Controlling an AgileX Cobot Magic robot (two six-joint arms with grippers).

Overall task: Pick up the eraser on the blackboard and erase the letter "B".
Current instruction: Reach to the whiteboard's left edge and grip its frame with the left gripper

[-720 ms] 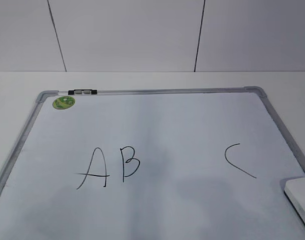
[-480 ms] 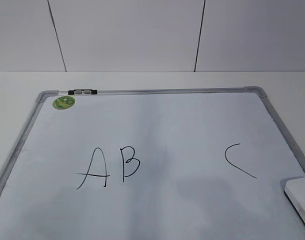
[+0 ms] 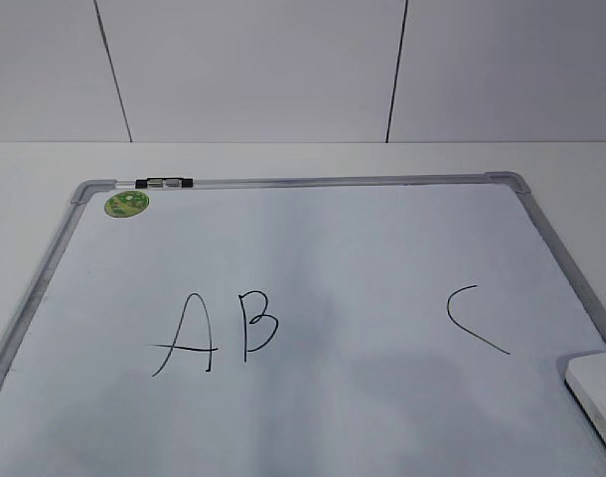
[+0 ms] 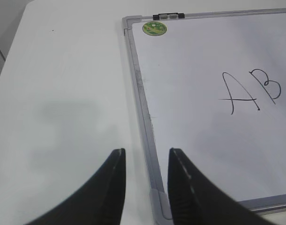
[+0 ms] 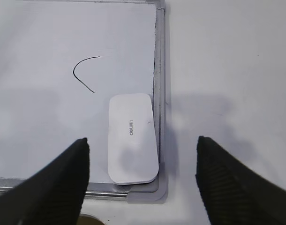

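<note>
The blackboard (image 3: 303, 182) is a white board with a silver frame lying flat on the table. The letter "B" (image 3: 258, 324) is black, left of centre, just right of an "A" (image 3: 187, 334); it also shows in the left wrist view (image 4: 266, 86). The eraser (image 5: 132, 137) is a flat white block lying in the board's near right corner; its edge shows in the exterior view (image 3: 596, 397). My right gripper (image 5: 143, 143) is open wide, above the eraser and straddling it. My left gripper (image 4: 145, 154) is open and empty over the board's near left frame corner.
A "C" (image 3: 472, 318) is drawn right of centre. A round green sticker (image 3: 127, 203) and a black clip (image 3: 164, 183) sit at the board's far left corner. White table (image 4: 63, 93) surrounds the board, and a grey wall stands behind.
</note>
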